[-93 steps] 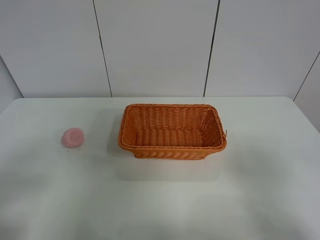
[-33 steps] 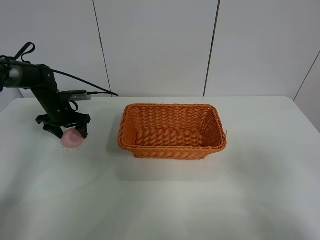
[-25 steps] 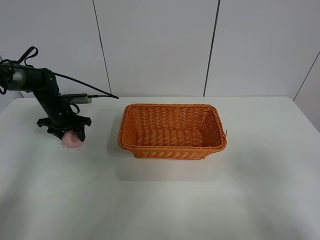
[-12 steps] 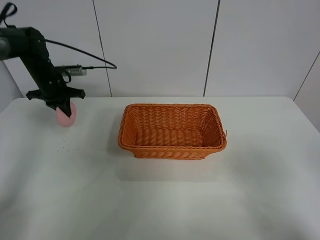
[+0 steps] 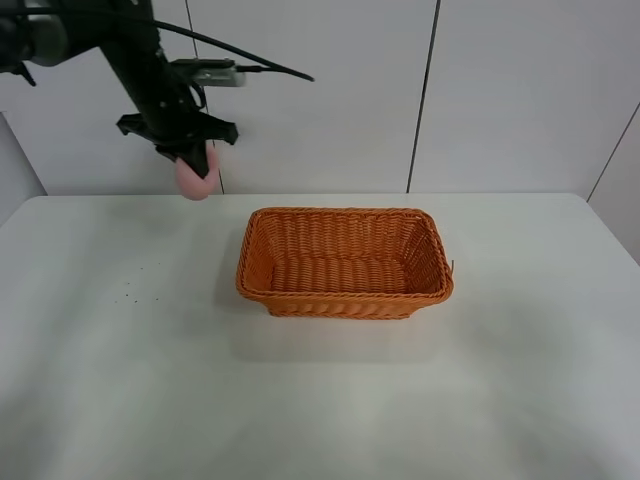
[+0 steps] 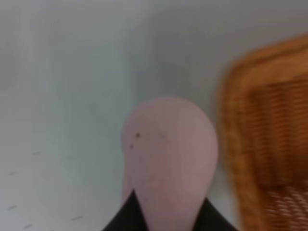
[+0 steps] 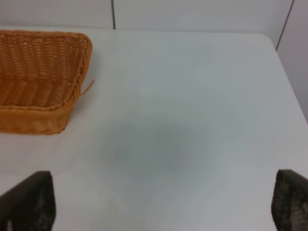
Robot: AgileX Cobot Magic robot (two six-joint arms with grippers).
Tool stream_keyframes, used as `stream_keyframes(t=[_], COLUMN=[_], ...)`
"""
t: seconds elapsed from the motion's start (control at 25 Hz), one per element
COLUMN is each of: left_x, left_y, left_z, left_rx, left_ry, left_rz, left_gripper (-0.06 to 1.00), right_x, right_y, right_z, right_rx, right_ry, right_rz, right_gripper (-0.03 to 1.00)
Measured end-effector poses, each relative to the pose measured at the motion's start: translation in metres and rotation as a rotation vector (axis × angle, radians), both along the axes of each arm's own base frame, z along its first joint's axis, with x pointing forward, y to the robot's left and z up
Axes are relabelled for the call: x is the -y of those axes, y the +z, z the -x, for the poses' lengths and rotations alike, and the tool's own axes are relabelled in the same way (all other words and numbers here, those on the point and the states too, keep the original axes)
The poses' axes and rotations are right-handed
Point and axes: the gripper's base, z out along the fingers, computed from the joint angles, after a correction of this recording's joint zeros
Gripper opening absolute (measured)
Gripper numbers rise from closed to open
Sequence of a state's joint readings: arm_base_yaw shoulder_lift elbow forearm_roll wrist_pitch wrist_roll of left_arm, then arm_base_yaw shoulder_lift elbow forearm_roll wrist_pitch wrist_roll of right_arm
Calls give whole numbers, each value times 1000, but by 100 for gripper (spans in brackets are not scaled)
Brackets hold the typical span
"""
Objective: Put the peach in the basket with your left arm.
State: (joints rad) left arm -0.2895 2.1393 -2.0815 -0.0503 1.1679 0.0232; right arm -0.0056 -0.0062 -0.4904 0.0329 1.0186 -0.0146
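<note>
My left gripper [image 5: 190,160] is shut on the pale pink peach [image 5: 194,177] and holds it high above the table, left of and behind the orange wicker basket [image 5: 345,261]. In the left wrist view the peach [image 6: 168,159] fills the middle between the dark fingers [image 6: 126,219], with the basket [image 6: 267,139] beside it and below. The basket is empty. In the right wrist view the basket [image 7: 41,72] shows at one side, and my right gripper [image 7: 163,204] is open over bare table, its fingertips [image 7: 29,199] wide apart.
The white table [image 5: 320,390] carries only the basket. Small dark specks [image 5: 140,285] lie on its left part. White wall panels [image 5: 310,90] stand close behind the table's back edge.
My left gripper closed on the peach, lifted it off the table and carried it up and to the right, toward the basket.
</note>
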Motion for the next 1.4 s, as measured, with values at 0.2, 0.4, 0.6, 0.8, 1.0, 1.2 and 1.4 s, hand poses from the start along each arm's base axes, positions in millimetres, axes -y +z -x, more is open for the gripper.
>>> stream_keyframes(t=[0.2, 0.4, 0.6, 0.8, 1.0, 1.2, 1.4], left_x=[83, 144, 167, 169, 168, 165, 154], left_y=[-19, -59, -98, -113, -112, -82, -18], left_z=[18, 32, 31, 30, 32, 35, 35], left_rx=[-14, -58, -50, -87, -109, -83, 77], left_ry=[-178, -298, -325, -322, -305, -312, -305], left_rz=[-1, -16, -11, -17, -17, -19, -10], left_gripper=[7, 7, 7, 31, 71, 77, 78], right_x=[0, 0, 0, 0, 0, 0, 0], right_y=[0, 0, 0, 0, 0, 0, 0], right_z=[0, 0, 0, 0, 0, 0, 0], right_rx=[0, 0, 0, 0, 0, 0, 0], right_ry=[0, 0, 0, 0, 0, 0, 0], right_rz=[0, 0, 0, 0, 0, 0, 0], right_gripper=[69, 69, 69, 69, 69, 69, 69])
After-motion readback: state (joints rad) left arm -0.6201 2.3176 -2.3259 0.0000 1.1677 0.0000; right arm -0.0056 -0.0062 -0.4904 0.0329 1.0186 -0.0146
